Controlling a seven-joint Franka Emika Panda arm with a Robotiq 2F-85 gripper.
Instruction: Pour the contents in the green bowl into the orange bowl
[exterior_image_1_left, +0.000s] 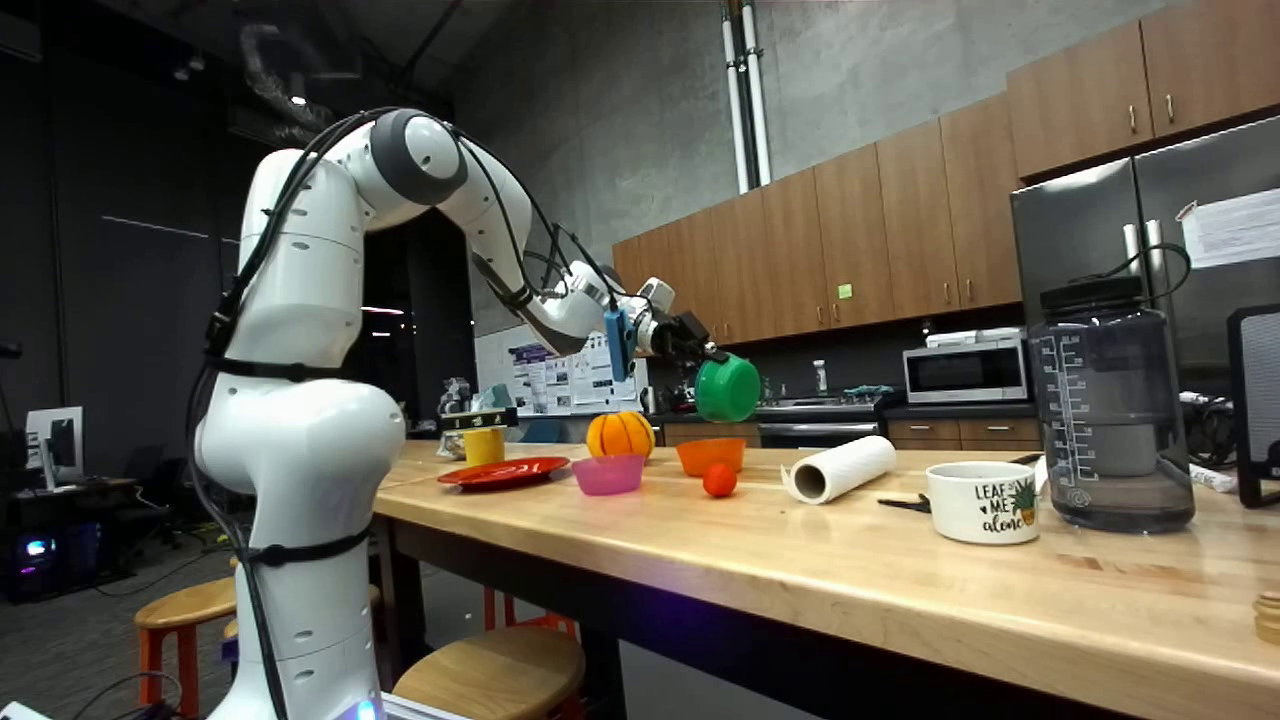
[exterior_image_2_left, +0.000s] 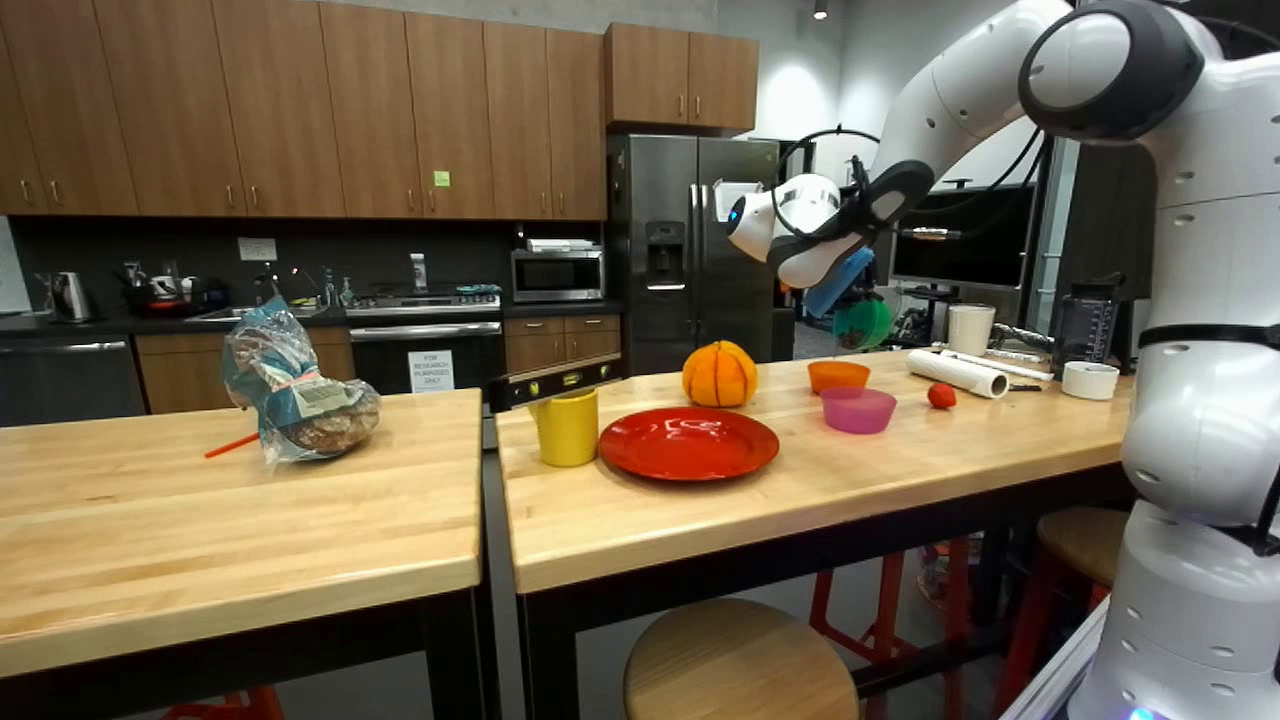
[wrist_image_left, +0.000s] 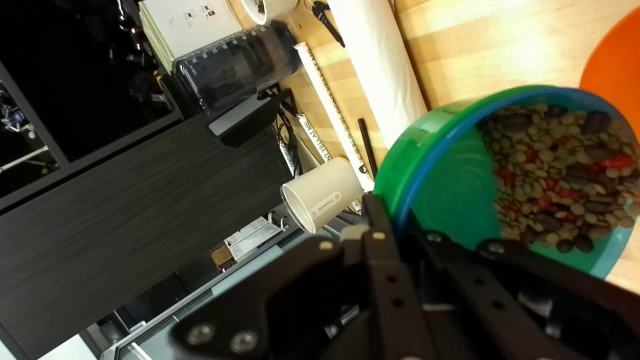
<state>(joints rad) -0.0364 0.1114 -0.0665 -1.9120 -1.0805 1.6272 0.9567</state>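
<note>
With the gripper (wrist_image_left: 394, 212) nearest in the wrist view, pinches the tilted green bowl (wrist_image_left: 455, 185) by its rim, with beans (wrist_image_left: 560, 185) inside. In an exterior view, holds it above the orange bowl (exterior_image_1_left: 708, 456), apart. In an exterior view, holds it higher than a magenta bowl (exterior_image_2_left: 858, 411).

A grey concrete wall (exterior_image_1_left: 590, 130) rises at twelve o'clock in an exterior view, with wooden cabinets (exterior_image_1_left: 860, 235) along two and a steel fridge (exterior_image_1_left: 1100, 215) between two and three. A microwave (exterior_image_1_left: 965, 374) sits at three, a round stool (exterior_image_1_left: 490, 668) at seven, and grey floor (exterior_image_1_left: 65, 635) shows at eight; towards ten it is mostly dark.
</note>
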